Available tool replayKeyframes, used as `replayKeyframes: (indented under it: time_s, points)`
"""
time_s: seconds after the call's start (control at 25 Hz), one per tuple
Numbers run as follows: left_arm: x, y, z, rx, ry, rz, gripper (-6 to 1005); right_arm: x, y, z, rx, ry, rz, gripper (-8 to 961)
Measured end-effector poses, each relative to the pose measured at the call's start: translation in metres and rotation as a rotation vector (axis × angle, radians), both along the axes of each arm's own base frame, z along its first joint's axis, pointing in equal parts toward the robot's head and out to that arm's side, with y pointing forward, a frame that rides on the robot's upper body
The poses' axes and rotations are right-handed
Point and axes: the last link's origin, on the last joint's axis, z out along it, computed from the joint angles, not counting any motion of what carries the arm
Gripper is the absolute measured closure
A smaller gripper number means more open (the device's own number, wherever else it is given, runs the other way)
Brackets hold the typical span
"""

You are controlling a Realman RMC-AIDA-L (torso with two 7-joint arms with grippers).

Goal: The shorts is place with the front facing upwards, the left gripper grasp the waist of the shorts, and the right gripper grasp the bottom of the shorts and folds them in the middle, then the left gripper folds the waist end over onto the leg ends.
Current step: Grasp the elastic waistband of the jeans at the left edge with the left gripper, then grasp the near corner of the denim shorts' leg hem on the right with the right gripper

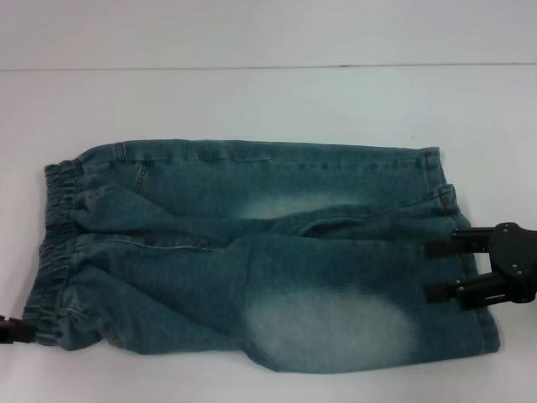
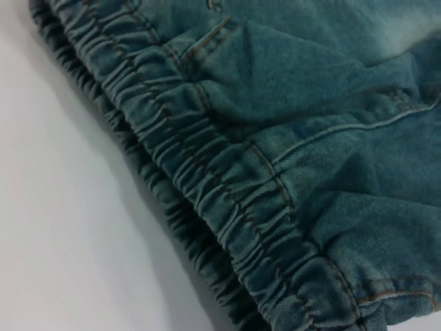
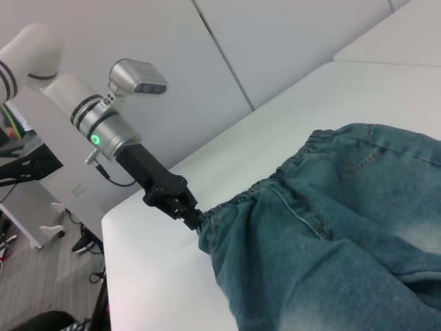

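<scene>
At the lower left edge of the head view, the left gripper [image 1: 10,329] shows only as a black tip touching the near corner of the waist [image 1: 57,243]; the right wrist view shows it better, its fingers pinched narrow on the puckered elastic at that corner, so it appears to hold the waistband. Across the middle of the frame the shorts [image 1: 268,252] lie flat on the white table [image 1: 268,101], waist at the left, legs running to the right, with pale worn patches on the denim and some loose wrinkles around the crotch seam. Toward the right side, the leg ends [image 1: 457,243] are met by the right gripper [image 1: 440,270], whose two black fingers stand apart, one above the other, reaching in over the hem of the nearer leg; whether they have cloth between them I cannot tell. The step in hand seems to be securing both ends before the lengthwise fold. To do it well, I judge the right fingers should close on the hem of the near leg, catching both layers, and both arms should then lift evenly and carry the near edge over onto the far edge, keeping the cloth lightly taut so the wrinkles do not bunch.
</scene>
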Motion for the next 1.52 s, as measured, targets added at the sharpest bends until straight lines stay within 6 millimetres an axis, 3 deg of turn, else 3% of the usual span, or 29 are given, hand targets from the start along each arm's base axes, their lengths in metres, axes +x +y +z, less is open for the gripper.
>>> replayKeyframes:
  time_s: [0.28,0.6,0.92,1.52]
  points:
    - [0.008,0.002,0.0,-0.013,-0.04,-0.018,930,-0.001,0.002,0.001,0.003,-0.002,-0.001,7]
    - [0.027,0.015,0.005,0.028,-0.13,-0.073,950,-0.007,0.018,0.017,-0.011,-0.028,-0.076,6]
    - [0.033,0.03,0.005,0.082,-0.12,-0.074,949,-0.004,0.022,0.036,-0.131,-0.285,-0.099,7]
    - [0.036,0.037,0.012,0.147,-0.153,-0.074,952,0.01,0.019,0.033,-0.312,-0.626,-0.137,7]
